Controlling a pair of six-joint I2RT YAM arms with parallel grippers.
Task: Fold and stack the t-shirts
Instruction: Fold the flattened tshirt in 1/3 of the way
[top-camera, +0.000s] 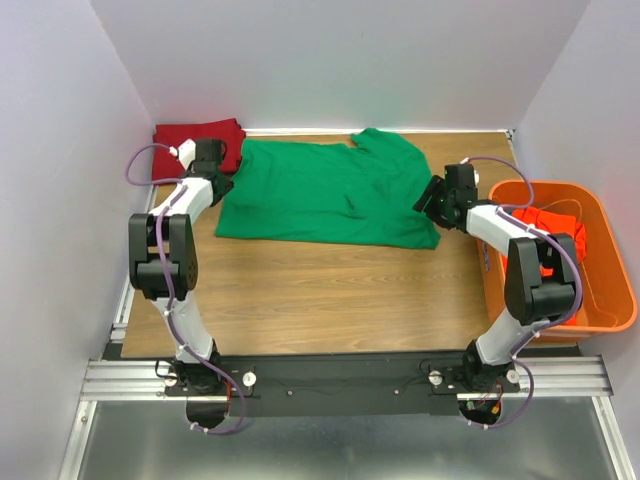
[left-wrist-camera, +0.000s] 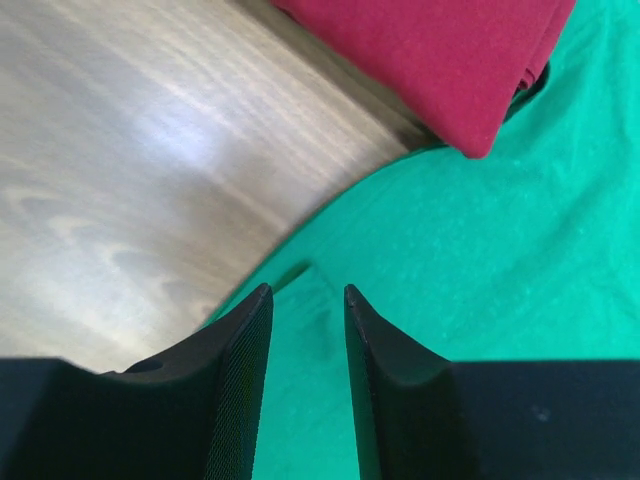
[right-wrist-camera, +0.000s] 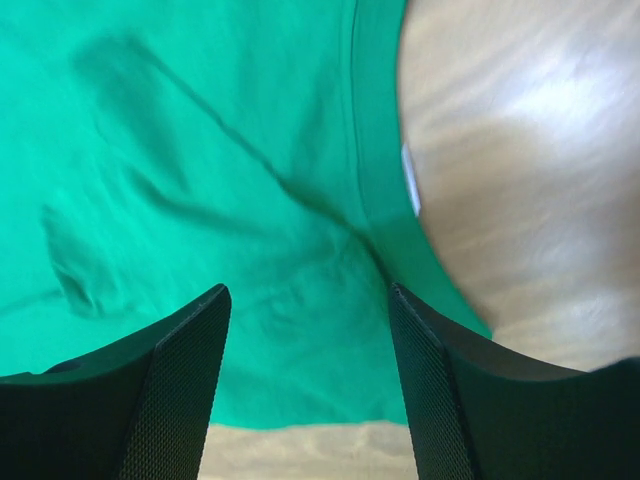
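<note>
1. While it lies flat by the tabletop's (top-camera: 330, 290) far edge, the green t-shirt (top-camera: 320, 195) runs lengthwise left to right, with its collar at the right end.
2. Left gripper (left-wrist-camera: 307, 292): fingers slightly apart and empty, over the shirt's left edge.
3. Right gripper (right-wrist-camera: 308, 290): jaws wide apart, over the collar end.

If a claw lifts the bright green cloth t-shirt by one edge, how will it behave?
Probably floppy: the bright green cloth t-shirt lies flat with creases, so it should drape. Likely light, as the cloth looks thin. Pushed, it may bunch.
</note>
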